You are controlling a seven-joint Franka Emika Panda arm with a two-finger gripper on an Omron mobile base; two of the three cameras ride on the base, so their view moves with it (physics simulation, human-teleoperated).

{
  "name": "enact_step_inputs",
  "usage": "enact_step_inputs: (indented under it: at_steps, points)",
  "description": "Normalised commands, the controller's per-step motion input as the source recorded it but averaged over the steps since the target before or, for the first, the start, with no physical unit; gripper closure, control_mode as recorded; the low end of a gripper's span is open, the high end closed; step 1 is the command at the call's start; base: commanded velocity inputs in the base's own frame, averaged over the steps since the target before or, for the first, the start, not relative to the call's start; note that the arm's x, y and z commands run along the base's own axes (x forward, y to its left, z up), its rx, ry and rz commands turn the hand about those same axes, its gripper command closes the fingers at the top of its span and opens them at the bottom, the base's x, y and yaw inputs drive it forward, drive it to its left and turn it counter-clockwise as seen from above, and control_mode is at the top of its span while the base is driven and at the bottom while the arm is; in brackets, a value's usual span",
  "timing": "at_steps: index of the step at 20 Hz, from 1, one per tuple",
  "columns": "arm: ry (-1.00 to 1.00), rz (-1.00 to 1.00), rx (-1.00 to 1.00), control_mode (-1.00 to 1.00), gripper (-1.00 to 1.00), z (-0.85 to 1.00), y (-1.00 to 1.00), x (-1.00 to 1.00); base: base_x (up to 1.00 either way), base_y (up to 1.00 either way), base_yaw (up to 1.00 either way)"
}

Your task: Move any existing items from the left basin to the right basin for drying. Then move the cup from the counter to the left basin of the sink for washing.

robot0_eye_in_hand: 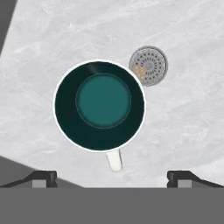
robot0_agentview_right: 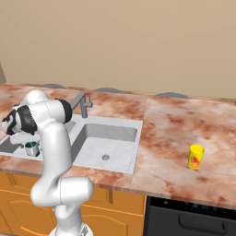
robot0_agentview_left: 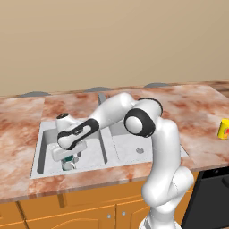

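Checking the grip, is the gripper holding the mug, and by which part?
Nothing is held: the open gripper hovers above the mug, fingers clear of it.

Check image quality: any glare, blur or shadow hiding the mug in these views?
Hand view: sharp and evenly lit, mug and drain crisp, no glare. Left base view: the arm covers most of the mug. Right base view: mug small but unblurred.

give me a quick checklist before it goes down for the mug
1. Gripper open: ok, the tips stand wide apart.
2. Mug upright in the left basin: ok.
3. Gripper over the mug: ok, though the mug sits slightly left of centre in the hand view.
4. Handle clear of the tips: ok.
5. Right basin free for it: ok.
6. Cup waiting on the counter: ok.
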Motion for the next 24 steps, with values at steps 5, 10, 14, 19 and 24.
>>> enact_step_inputs:
  at_steps: [5,10,14,19,24]
  points:
    - [0.0,0.0,0.0,-1.0,-1.0,-0.1,-0.13,0.0,0.0,0.0,0.0]
    - [0.0,0.0,0.0,-1.0,-1.0,-0.1,-0.02,0.0,0.0,0.0,0.0]
    - [0.0,0.0,0.0,-1.0,-1.0,-0.09,0.0,0.0,0.0,0.0,0.0]
    - [0.0,0.0,0.0,-1.0,-1.0,-0.11,0.0,0.0,0.0,0.0,0.0]
    - [0.0,0.0,0.0,-1.0,-1.0,-0.12,0.0,0.0,0.0,0.0,0.0]
